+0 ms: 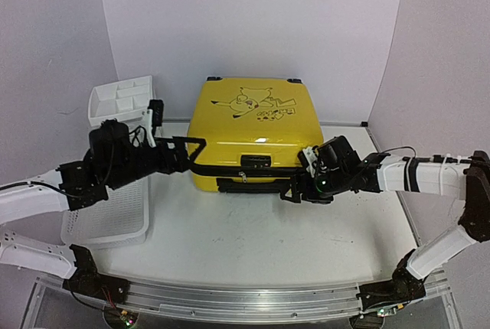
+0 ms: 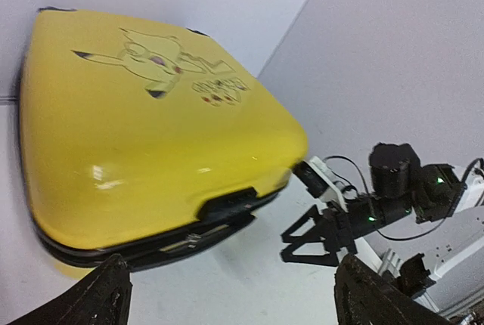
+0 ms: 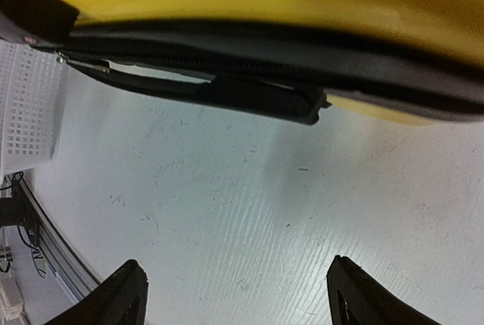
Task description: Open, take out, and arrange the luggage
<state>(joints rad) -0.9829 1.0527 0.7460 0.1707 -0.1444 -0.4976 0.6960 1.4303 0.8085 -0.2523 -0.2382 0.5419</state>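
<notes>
The yellow suitcase (image 1: 253,130) with the Pikachu print lies flat and closed at the back middle of the table, its black zipper band and handle (image 1: 256,162) facing me. My left gripper (image 1: 195,153) is open and empty at the suitcase's front left corner. My right gripper (image 1: 291,191) is open and empty just before the front right part, low over the table. The left wrist view shows the suitcase (image 2: 151,136), the right gripper (image 2: 310,242) and my own wide-open left gripper (image 2: 234,295). The right wrist view shows the zipper band and handle (image 3: 257,94) above my open right gripper (image 3: 242,298).
A white mesh basket (image 1: 107,218) lies on the table at the left, under the left arm. A white compartment drawer unit (image 1: 119,99) stands behind it. White walls enclose the table at the back and both sides. A metal rail (image 1: 245,298) runs along the near edge.
</notes>
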